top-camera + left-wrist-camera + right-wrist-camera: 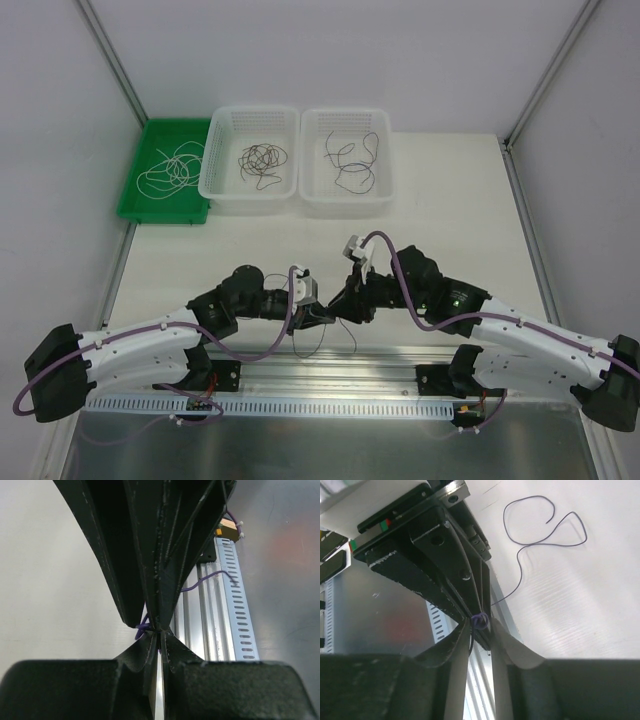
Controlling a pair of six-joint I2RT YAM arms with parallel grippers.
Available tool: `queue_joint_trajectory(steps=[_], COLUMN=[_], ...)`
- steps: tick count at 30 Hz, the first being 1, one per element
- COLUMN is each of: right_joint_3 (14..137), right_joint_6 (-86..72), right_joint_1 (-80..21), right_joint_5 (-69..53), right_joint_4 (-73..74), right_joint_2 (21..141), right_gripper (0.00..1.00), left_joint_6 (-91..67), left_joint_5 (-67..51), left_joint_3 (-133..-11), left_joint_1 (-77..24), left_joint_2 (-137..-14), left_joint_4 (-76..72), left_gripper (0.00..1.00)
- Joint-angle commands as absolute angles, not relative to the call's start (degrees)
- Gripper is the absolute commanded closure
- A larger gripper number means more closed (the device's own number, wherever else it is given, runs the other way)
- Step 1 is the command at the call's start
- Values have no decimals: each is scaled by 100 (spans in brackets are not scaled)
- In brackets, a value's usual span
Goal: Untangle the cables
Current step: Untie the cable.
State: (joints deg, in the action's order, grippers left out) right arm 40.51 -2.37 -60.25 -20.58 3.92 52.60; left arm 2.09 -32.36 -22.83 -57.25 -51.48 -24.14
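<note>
My two grippers meet tip to tip near the table's front edge. A thin dark-purple cable (pixel 312 342) hangs from them in loose strands. In the left wrist view my left gripper (pixel 161 630) is shut, pinching a small purple knot of the cable (pixel 143 629), and the right gripper's fingers come in from above. In the right wrist view my right gripper (pixel 484 622) has its fingers slightly parted around the same knot (pixel 480 621). The cable's free end (pixel 545 530) curls on the white table beyond. In the top view the left gripper (pixel 322 316) and the right gripper (pixel 345 312) nearly touch.
At the back stand a green tray (pixel 135 205) with a whitish cable (pixel 170 172) and two white baskets (pixel 250 112) (pixel 345 114), each holding dark cables (pixel 262 160) (pixel 352 160). A slotted metal rail (pixel 320 405) runs along the near edge below the grippers.
</note>
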Motion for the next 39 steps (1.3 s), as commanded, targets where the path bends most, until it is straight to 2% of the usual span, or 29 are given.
queue_joint_trajectory(steps=[1,3,10,14,18,35,39], right_joint_3=[4175,4157,4061,4025,4061,4157,4184], right_joint_6=[-255,-255,-264,-264,-211,-193,-193], right_joint_1=[-6021,-6021,-6020,-6021,-6021,-6020,-6029], right_joint_5=[-1863,-1802,-1486,-1389,-1397,-1609,-1512], right_joint_4=[26,122,580,712,808,510,510], right_joint_2=[5195,5072,4668,4518,4482,4755,4658], right_gripper=[73,70,72,82,99,99,99], left_joint_6=[97,53,17,9,9,88,9], left_joint_5=[-2930,-2673,-1969,-1942,-2021,-2759,-2446], left_joint_3=[-2444,-2391,-2233,-2241,-2276,-2487,-2496], left_joint_1=[-5713,-5713,-5687,-5669,-5669,-5669,-5669], left_joint_2=[-5063,-4984,-4746,-4764,-4772,-5132,-5168], left_joint_4=[-2654,-2681,-2690,-2681,-2663,-2549,-2540], left_gripper=[100,100,100,100,100,100,100])
